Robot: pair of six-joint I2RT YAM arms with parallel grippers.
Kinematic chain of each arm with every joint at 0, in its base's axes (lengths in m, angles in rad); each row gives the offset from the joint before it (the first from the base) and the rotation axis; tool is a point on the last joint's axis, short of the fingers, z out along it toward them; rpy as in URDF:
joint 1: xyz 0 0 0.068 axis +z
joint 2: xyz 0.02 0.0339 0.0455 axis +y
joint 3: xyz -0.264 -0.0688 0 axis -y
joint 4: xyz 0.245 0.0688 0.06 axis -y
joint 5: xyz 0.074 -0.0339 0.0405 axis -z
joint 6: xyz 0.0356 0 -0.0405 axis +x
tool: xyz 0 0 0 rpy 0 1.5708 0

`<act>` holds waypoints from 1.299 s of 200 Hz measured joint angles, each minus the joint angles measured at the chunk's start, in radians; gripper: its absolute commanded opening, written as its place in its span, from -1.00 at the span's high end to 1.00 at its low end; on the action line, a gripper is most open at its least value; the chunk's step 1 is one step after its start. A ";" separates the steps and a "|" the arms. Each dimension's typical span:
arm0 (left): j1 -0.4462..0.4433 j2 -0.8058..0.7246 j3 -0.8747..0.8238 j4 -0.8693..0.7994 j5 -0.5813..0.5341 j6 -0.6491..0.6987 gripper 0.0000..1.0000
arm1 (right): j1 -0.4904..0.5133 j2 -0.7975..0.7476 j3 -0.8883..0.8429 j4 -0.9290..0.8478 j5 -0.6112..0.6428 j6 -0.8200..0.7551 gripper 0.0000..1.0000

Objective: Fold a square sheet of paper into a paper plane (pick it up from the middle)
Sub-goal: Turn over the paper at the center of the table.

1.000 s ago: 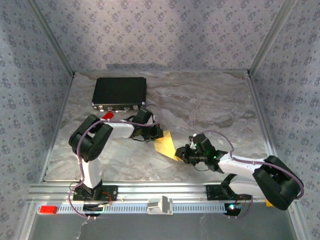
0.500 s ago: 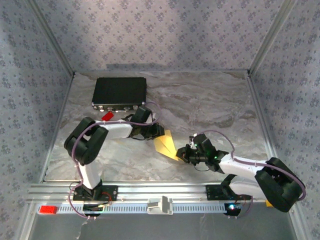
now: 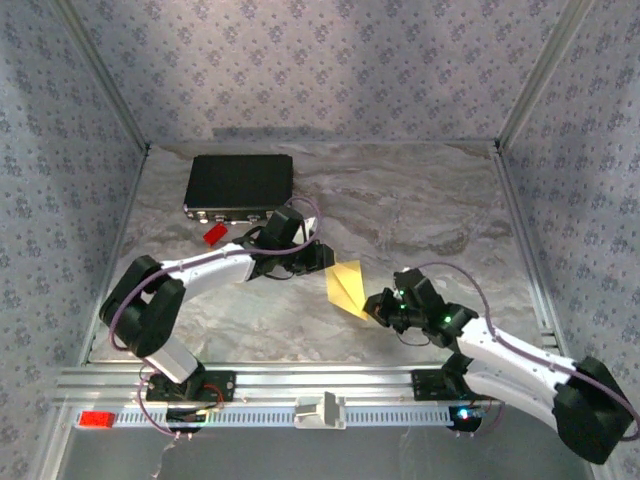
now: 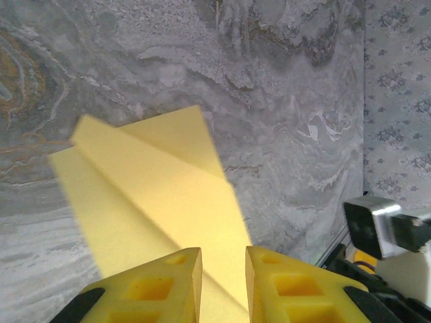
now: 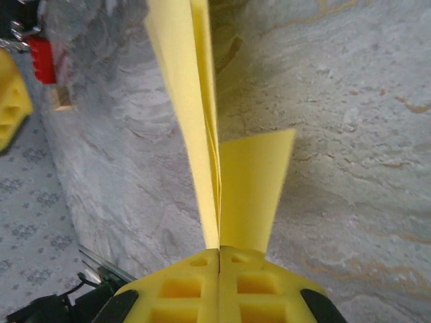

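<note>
R hand (image 5: 219, 253) pinches paper plane (image 5: 188, 81) at its edge; L hand (image 4: 223, 259) slightly apart, plane just past its tips.

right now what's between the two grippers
The folded yellow paper lies between the left gripper and the right gripper, which pinches its near end. The top view shows this.
</note>
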 measured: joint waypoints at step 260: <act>0.097 -0.329 -0.146 -0.158 -0.222 0.029 0.41 | -0.059 0.051 0.343 -0.385 0.210 -0.399 1.00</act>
